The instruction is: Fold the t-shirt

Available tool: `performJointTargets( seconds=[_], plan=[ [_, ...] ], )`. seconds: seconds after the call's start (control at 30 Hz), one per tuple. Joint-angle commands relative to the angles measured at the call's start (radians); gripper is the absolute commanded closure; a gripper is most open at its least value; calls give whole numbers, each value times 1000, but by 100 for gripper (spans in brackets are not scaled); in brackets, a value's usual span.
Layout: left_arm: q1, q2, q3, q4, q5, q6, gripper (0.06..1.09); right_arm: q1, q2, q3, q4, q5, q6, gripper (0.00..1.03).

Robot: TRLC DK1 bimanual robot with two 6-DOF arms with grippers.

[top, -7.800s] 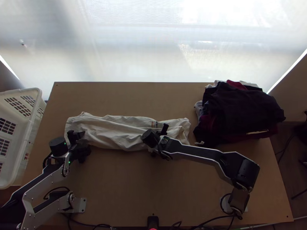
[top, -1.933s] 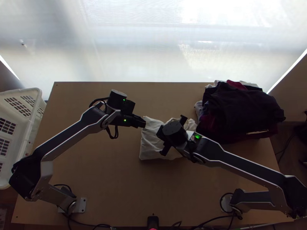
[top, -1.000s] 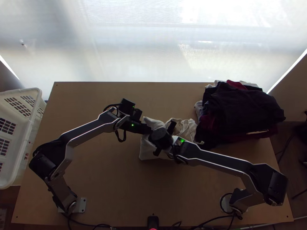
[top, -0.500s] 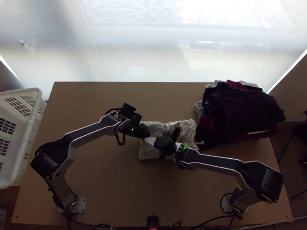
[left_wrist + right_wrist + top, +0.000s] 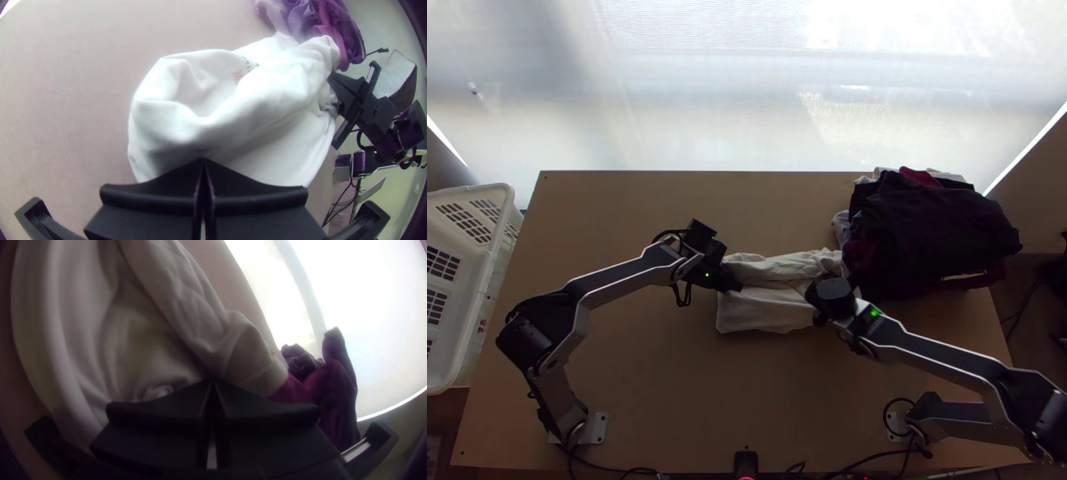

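1. The pale t-shirt (image 5: 763,310) lay loosely folded, wrinkled, mid-table.
2. The right gripper (image 5: 833,299), fingers together, seemingly pinched its right end.
3. The left gripper's (image 5: 737,286) fingers met at its left end, nothing visible between them.

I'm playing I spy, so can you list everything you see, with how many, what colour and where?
shirt: 1, white, rumpled, middle of table
clothes pile: 1, dark and red, table's far right
basket: 1, white, left of the table
table: 1, light wood, under the shirt
backdrop: 1, whitish, beyond the table
small box: 1, black, middle of near edge
cables: several, black, along near edge
left arm: 1, silver and black, near left
right arm: 1, silver and black, near right
left gripper: 1, black, at shirt's left end
right gripper: 1, black, at shirt's right end
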Motion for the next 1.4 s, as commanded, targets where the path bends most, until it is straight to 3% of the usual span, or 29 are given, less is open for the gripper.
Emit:
performJointTargets(
  seconds=[0.0, 0.6, 1.07, 1.2, 1.3, 1.37],
  plan=[
    [-6, 27, 25, -1, -14, 18, 105, -120, -189, -131, 4, 2, -104, 100],
    [48, -51, 57, -68, -14, 44, 105, -247, -419, -100, -53, -14, -228, 100],
    [83, -237, 123, -286, 32, 93, 104, -2, -262, 107, -249, -21, -55, 100],
    [181, -278, 120, -321, 34, 106, 103, 90, -173, 164, -303, -41, 17, 87],
    [241, -315, 114, -332, 34, 106, 90, 109, -90, 265, -464, -127, 163, 73],
    [273, -335, 112, -346, 34, 109, 55, 123, -46, 319, -521, -142, 220, 65]
  ],
)
